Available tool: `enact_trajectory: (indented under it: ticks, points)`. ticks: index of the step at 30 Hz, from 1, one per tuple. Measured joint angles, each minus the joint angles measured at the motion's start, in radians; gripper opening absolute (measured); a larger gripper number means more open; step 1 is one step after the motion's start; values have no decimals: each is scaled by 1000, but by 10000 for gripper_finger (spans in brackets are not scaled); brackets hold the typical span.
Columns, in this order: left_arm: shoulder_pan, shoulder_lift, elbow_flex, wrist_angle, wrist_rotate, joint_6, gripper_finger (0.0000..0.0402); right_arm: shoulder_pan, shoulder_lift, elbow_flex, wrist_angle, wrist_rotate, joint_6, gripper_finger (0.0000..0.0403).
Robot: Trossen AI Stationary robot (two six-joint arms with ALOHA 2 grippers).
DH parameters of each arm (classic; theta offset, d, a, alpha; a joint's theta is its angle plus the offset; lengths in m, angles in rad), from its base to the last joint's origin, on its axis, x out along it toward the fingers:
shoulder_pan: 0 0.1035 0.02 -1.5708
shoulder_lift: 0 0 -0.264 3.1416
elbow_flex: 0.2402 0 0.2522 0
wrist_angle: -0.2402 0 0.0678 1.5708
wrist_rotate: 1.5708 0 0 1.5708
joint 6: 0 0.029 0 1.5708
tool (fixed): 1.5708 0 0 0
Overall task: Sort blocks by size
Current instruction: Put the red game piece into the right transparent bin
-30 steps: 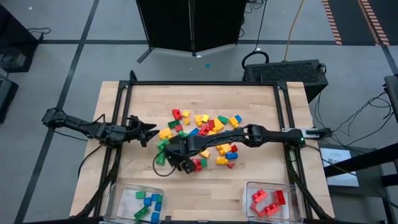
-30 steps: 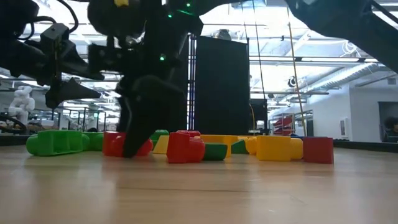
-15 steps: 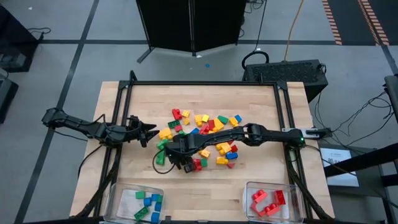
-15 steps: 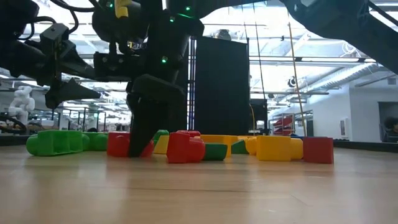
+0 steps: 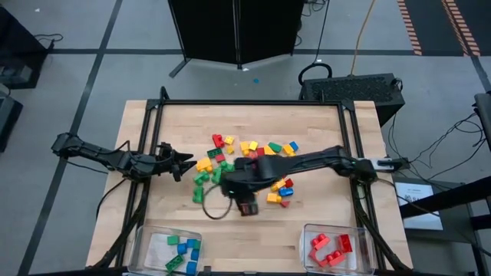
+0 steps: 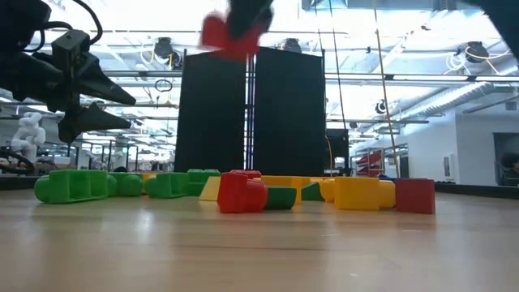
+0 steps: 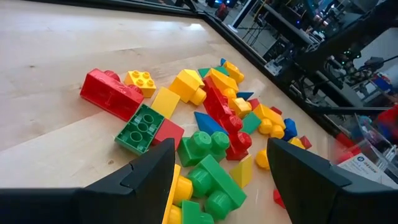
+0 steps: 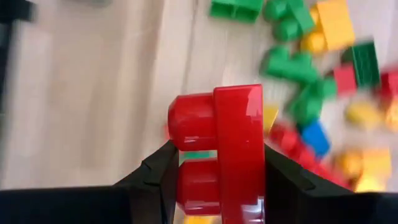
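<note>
High view: looked straight down from well above on the whole bench [image 5: 322, 126].
Low view: sat at bench-top level, facing the room behind.
Left wrist view: looked close and obliquely across the brick pile [image 7: 211, 124].
Right wrist view: faced down, very near.
Shared: all four saw that pile.

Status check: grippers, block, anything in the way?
Right gripper shut on red block, lifted above pile. Left gripper open, waiting beside pile. Nothing in the way.
</note>
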Motion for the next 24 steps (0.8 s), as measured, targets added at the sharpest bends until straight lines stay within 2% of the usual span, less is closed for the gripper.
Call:
enact_trajectory:
  ticks: [6, 16, 20, 24]
  points:
    - [0, 0, 0, 1, 0, -1, 255, 172, -133, 3, -249, 18, 360, 148]
    - [0, 6, -1, 6, -1, -18, 255, 499, -161, -53, -237, 36, 914, 148]
    - [0, 8, -1, 7, -1, -26, 255, 586, -164, -134, -241, -33, 1156, 148]
    - [0, 8, -1, 7, -1, -26, 255, 649, -164, -226, -242, -87, 1322, 148]
